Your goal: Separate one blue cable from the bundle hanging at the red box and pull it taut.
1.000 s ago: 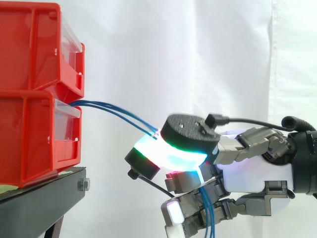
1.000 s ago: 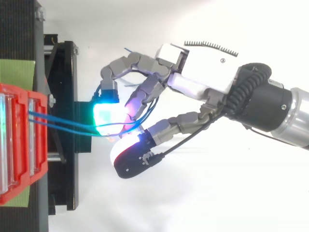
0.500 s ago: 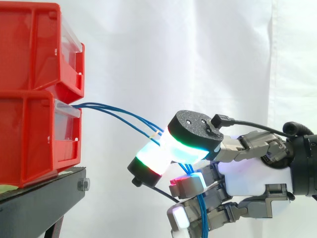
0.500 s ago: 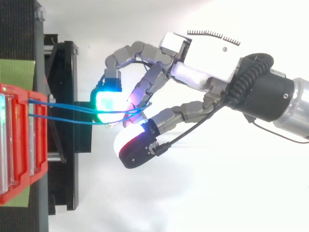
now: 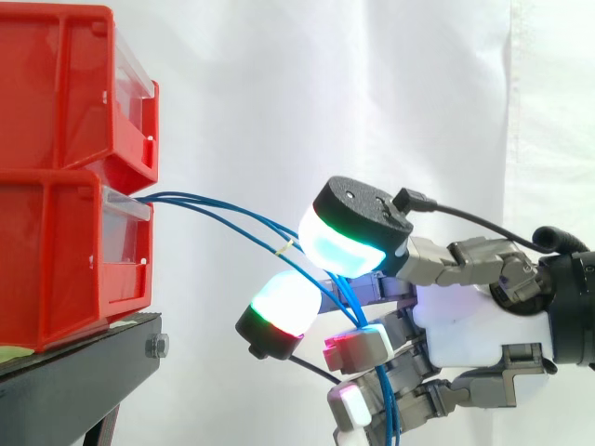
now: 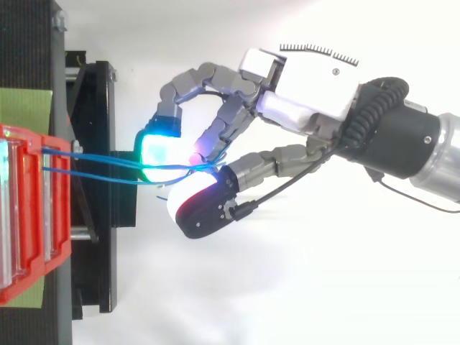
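Since 0.5 s ago the two big pads have come apart: the thumb pad (image 5: 349, 243) is up and the lower fingertip (image 5: 279, 307) has dropped, so the pinch point out from the lower red bin (image 5: 65, 260) has loosened. Fingers are curled round the blue cables (image 5: 242, 216). The strands pass thru the gap btw the pads, then hang down thru the hand (image 5: 465, 325), away from the bin. Top view: the cables leave the bin front as two separate lines and meet at the fingers.

Progress, my read: the bundle is caught, but more than one strand is in the hand, so no single cable is separated yet. The span from the bin bows, so it isn't taut. Left to do: isolate one, re-pinch it, pull away from the bin.
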Available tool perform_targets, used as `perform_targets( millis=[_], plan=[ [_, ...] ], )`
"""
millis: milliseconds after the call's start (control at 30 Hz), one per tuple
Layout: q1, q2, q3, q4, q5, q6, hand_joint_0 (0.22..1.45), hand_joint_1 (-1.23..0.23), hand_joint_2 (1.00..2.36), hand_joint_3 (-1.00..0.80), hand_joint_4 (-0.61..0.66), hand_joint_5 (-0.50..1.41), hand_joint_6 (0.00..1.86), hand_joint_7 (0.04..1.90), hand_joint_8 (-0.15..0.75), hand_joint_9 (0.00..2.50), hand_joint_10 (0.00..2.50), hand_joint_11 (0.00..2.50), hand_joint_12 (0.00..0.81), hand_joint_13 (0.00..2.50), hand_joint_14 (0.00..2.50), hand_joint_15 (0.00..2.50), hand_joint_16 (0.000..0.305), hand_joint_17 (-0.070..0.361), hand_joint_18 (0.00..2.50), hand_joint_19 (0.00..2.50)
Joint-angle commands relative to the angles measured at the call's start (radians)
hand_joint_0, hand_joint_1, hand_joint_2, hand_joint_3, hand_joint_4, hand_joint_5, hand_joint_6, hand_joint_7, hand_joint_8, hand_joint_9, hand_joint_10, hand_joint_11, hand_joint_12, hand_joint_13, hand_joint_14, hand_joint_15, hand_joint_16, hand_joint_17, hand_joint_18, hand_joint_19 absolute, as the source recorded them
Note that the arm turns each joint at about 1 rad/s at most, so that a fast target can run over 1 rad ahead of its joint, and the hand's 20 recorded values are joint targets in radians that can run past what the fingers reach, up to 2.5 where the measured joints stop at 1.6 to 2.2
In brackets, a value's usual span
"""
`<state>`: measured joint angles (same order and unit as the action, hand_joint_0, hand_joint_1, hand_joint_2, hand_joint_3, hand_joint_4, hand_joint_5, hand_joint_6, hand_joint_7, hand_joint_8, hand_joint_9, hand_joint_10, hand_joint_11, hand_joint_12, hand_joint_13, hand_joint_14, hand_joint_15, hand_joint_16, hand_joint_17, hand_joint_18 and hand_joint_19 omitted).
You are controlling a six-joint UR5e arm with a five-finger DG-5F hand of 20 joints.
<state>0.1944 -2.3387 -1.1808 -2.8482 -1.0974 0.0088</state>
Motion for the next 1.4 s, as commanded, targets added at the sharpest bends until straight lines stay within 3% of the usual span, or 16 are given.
perform_targets(
  millis=[0,233,533,900,1000,1200,1367],
  plan=[
    [-0.003,0.01,0.0,-0.022,-0.001,-0.003,0.38,-0.78,1.0,-0.5,0.01,-0.2,0.92,0.91,0.257,1.3,0.01,1.26,0.379,1.18,0.02,0.73,0.06,0.135,0.87,0.59],
    [-0.006,0.038,0.0,-0.063,-0.001,-0.007,0.41,-0.72,1.0,-0.5,-0.01,-0.2,0.91,0.93,0.242,1.29,0.01,1.27,0.371,1.18,0.02,0.73,0.058,0.13,0.85,0.6],
    [-0.009,0.09,0.0,-0.142,0.005,-0.029,0.59,-0.66,1.0,-0.5,-0.08,-0.2,0.89,1.06,0.187,1.26,0.02,1.3,0.317,1.13,0.03,0.76,0.045,0.101,0.76,0.65],
    [-0.001,0.09,0.001,-0.14,0.007,-0.035,0.64,-0.73,1.02,-0.29,-0.1,-0.2,0.91,1.12,0.192,1.26,0.02,1.32,0.316,1.14,0.03,0.76,0.045,0.101,0.76,0.65],
    [0.0,0.09,0.001,-0.137,0.025,-0.053,0.65,-0.74,1.02,-0.25,-0.11,-0.2,0.92,1.12,0.208,1.26,0.02,1.31,0.316,1.14,0.03,0.77,0.045,0.101,0.76,0.64],
    [0.008,0.088,0.001,-0.118,0.044,-0.067,0.74,-0.85,1.0,-0.48,-0.09,-0.21,0.93,1.02,0.2,1.21,0.02,1.29,0.31,1.13,0.03,0.76,0.044,0.099,0.76,0.6],
    [0.01,0.09,0.0,-0.112,0.044,-0.073,0.77,-0.88,1.0,-0.5,-0.11,-0.21,0.93,1.04,0.192,1.21,0.02,1.29,0.299,1.12,0.03,0.75,0.043,0.096,0.76,0.58]
  ],
)
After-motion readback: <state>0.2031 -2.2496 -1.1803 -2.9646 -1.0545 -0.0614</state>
